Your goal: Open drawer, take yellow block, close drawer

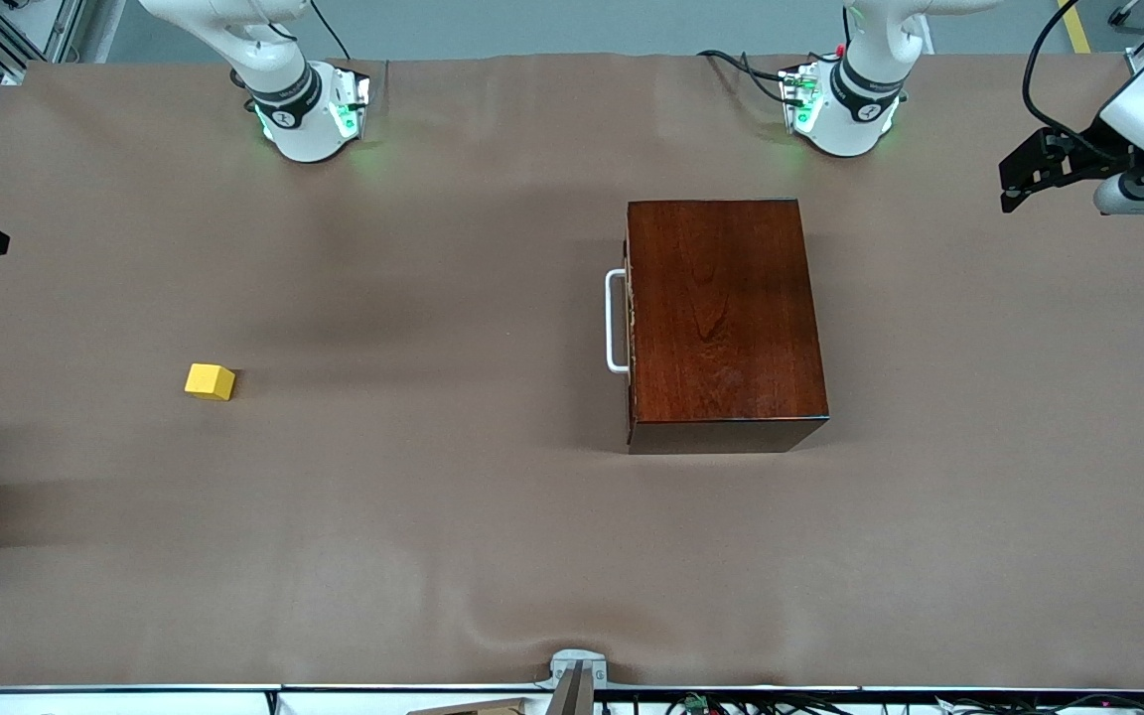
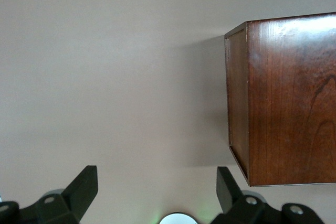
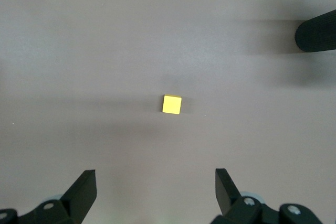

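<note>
I see the drawer [image 1: 631, 308] shut flush in the box [image 1: 721, 318], its handle [image 1: 616, 321] facing the right arm's end. The block [image 1: 210, 381] sits on the bare tabletop [image 1: 433, 516], well apart from the box. My left gripper [image 2: 157, 192] hangs near the box and my right gripper [image 3: 156, 192] over the block, both with jaws spread.

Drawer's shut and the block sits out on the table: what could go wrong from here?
The drawer is closed, with only a thin white handle to hook; a pull may drag the whole box instead. The yellow block is small, so the open right gripper could nudge it away. The open left gripper hangs near the box.
</note>
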Controlling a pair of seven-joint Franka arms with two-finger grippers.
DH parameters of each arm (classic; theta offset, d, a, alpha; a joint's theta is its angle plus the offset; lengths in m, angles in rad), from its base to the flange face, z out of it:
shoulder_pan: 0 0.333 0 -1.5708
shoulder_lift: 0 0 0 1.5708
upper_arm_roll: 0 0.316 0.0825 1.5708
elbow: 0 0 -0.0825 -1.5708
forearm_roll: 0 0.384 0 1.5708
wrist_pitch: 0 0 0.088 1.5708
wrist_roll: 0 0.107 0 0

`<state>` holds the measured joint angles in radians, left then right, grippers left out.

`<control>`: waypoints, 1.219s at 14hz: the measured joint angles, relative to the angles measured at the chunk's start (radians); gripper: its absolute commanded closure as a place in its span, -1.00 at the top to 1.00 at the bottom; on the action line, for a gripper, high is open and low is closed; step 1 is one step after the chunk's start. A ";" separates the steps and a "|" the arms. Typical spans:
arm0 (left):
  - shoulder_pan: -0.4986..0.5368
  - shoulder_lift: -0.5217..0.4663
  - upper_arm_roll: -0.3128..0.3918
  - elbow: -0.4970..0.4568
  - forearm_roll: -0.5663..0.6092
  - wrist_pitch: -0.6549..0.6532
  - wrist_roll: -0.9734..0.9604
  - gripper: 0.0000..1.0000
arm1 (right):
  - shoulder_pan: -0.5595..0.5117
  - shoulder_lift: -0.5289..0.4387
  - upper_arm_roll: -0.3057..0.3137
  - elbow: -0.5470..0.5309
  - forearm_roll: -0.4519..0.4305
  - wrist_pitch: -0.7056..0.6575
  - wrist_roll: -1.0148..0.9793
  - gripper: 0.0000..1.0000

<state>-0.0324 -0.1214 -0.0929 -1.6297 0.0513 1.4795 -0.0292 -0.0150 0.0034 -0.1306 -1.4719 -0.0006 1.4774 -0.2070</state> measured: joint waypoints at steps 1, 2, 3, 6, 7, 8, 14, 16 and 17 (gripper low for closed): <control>0.005 0.000 0.000 0.000 0.000 0.000 0.000 1.00 | 0.000 0.000 0.000 0.000 0.000 0.000 0.000 1.00; 0.010 0.000 0.000 0.001 0.000 0.000 0.000 1.00 | 0.000 0.000 0.000 0.000 0.000 0.000 0.000 1.00; 0.012 0.000 0.000 0.004 0.000 0.000 0.000 1.00 | 0.000 0.000 0.000 0.000 0.000 0.000 0.000 1.00; 0.015 0.001 0.002 0.014 0.000 -0.002 0.000 1.00 | 0.000 0.000 0.000 0.000 0.000 0.000 0.000 1.00; 0.016 0.001 0.003 0.019 0.000 -0.008 0.000 1.00 | 0.000 0.000 0.000 0.000 0.000 0.000 0.000 1.00; 0.016 0.001 0.004 0.024 0.000 -0.014 0.000 1.00 | 0.000 0.000 0.000 0.000 0.000 0.000 0.000 1.00; 0.012 0.018 -0.013 0.073 -0.008 -0.028 0.001 1.00 | 0.000 0.000 0.000 0.000 0.000 0.000 0.000 1.00; 0.001 0.053 -0.067 0.094 -0.010 -0.029 -0.024 1.00 | -0.001 0.000 -0.001 0.000 0.000 0.000 0.000 1.00; -0.006 0.077 -0.101 0.104 -0.010 -0.029 -0.070 1.00 | -0.001 0.000 -0.001 0.000 0.000 0.000 0.000 1.00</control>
<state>-0.0380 -0.0446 -0.1938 -1.5254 0.0417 1.4502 -0.0996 -0.0157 0.0038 -0.1316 -1.4714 -0.0006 1.4771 -0.2070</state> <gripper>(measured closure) 0.000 0.000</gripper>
